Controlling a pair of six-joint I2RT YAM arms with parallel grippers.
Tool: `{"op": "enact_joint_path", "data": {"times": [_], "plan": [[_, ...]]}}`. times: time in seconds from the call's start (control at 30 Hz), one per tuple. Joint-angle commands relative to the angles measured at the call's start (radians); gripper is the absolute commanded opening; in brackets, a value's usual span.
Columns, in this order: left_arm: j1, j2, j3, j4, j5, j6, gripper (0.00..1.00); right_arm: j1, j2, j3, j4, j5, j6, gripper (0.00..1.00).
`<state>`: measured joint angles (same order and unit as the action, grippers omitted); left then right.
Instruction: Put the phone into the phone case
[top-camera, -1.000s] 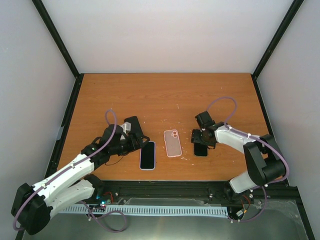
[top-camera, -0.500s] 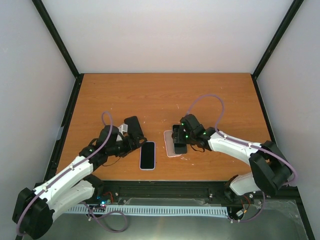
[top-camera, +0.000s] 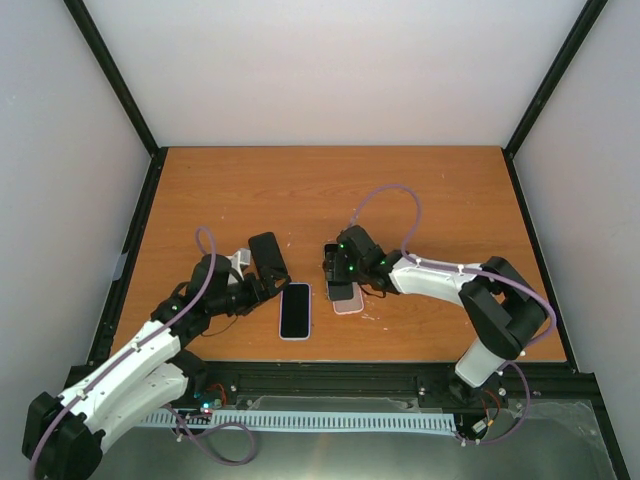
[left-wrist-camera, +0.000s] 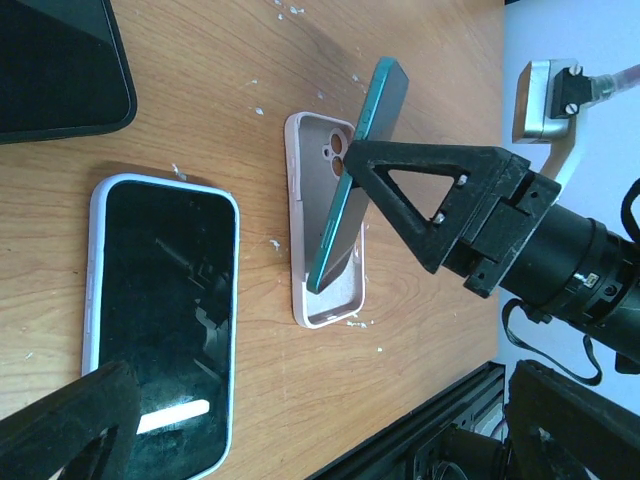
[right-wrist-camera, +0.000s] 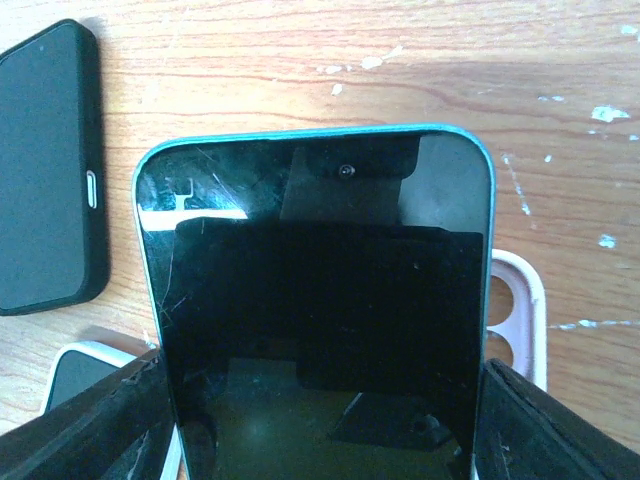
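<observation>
My right gripper (top-camera: 340, 266) is shut on a teal-edged phone (right-wrist-camera: 320, 300) with a black screen. It holds the phone tilted, with the lower end resting inside the pink phone case (left-wrist-camera: 325, 300). The case lies open side up on the table and also shows in the top view (top-camera: 348, 298) and beside the phone in the right wrist view (right-wrist-camera: 515, 310). The left wrist view shows the phone (left-wrist-camera: 355, 170) leaning steeply over the case's camera cutout. My left gripper (top-camera: 262, 287) is open and empty, left of the case (left-wrist-camera: 320, 435).
A phone in a white case (top-camera: 295, 310) lies screen up between the two grippers, also seen in the left wrist view (left-wrist-camera: 165, 320). A phone in a black case (top-camera: 267, 257) lies by my left gripper. The table's front edge (left-wrist-camera: 420, 440) is close.
My right gripper has carried the teal phone leftward from right of the pink case to over it and tipped its end into the case. My left arm has drawn back slightly.
</observation>
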<state>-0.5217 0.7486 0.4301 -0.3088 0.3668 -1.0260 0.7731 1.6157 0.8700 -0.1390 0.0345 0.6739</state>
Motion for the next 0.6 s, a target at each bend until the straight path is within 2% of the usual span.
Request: {"op": "enact_joint_path", "data": {"times": [0.0, 0.57], "plan": [[0.006, -0.019, -0.005, -0.019, -0.001, -0.013, 0.99, 0.028, 0.023, 0.023, 0.056, 0.038, -0.009, 0.64], [0.006, -0.018, -0.004, -0.017, -0.007, -0.006, 0.99, 0.049, -0.053, -0.127, 0.012, 0.127, 0.025, 0.65]]}}
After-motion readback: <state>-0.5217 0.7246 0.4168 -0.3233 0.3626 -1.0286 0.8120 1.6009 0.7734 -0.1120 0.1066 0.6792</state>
